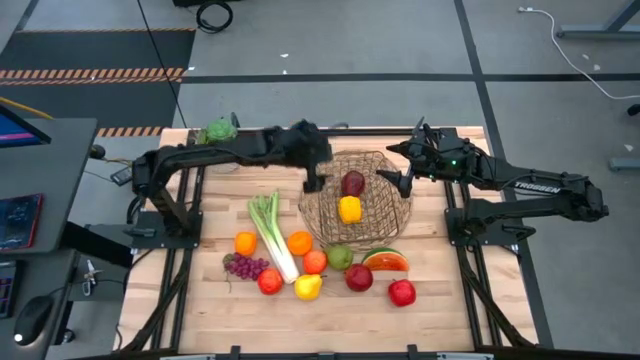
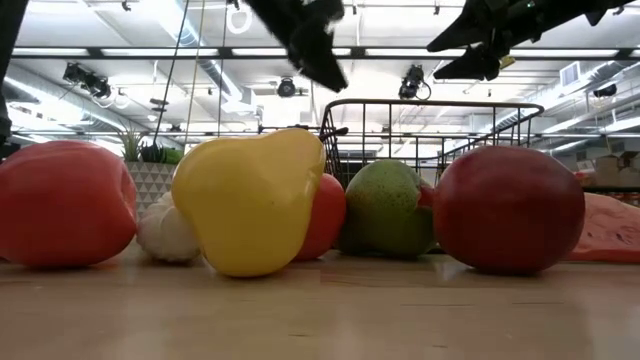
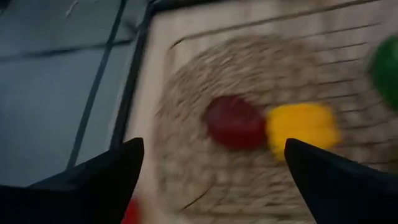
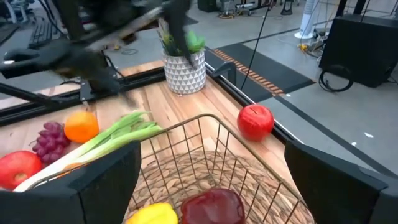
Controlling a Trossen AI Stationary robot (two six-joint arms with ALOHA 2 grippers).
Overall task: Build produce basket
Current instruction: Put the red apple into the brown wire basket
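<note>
The basket (image 1: pixel 358 200) sits mid-table holding one dark red apple (image 1: pixel 353 183) and one yellow pepper (image 1: pixel 349 209). The left gripper (image 1: pixel 315 183) and right gripper (image 1: pixel 402 180) hover at its rim, both spread wide and empty. A descending arm could snag the wire wall and tip it. Outside wait one leek (image 1: pixel 272 231), two oranges and three red apples.

Produce (image 1: pixel 300 243) crowds the basket's (image 1: pixel 385 228) near side; its far side lies open.
</note>
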